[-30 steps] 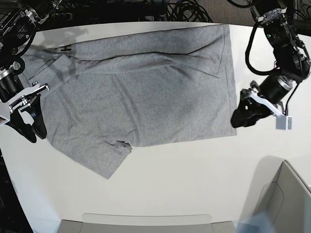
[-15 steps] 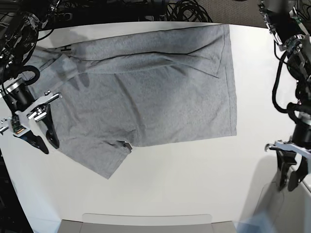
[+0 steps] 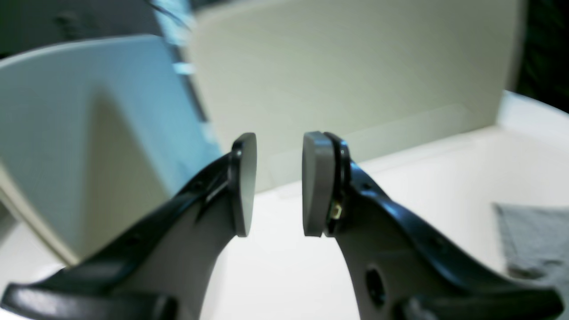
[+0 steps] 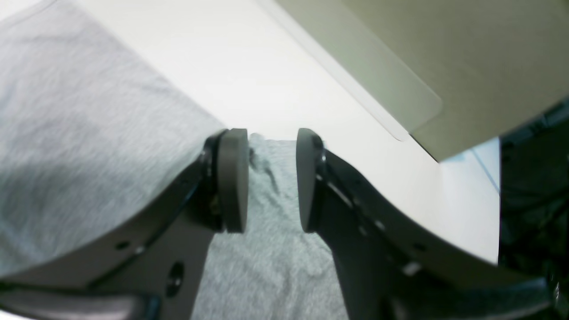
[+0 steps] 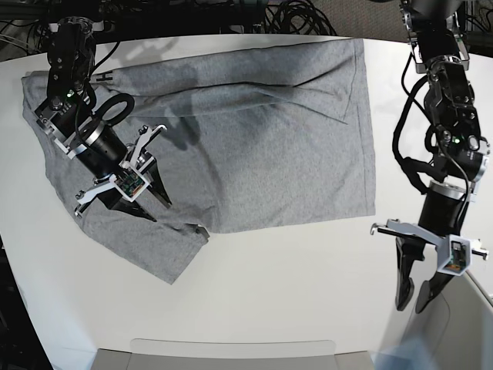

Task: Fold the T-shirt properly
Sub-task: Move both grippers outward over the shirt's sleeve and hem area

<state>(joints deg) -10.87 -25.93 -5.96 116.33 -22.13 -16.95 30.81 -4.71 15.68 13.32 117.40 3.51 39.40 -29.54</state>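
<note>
While the right end effector point(image 5: 131, 202) hovers open, the T-shirt point(image 5: 231, 131) lies beneath.

A white table point(image 5: 293, 262) fills most of the base view. Black cables point(image 5: 296, 15) lie tangled beyond its far edge. Pale grey panels point(image 5: 231, 353) stand along the near edge and the near corner; in the left wrist view one panel point(image 3: 346, 71) rises just beyond the jaws.
</note>
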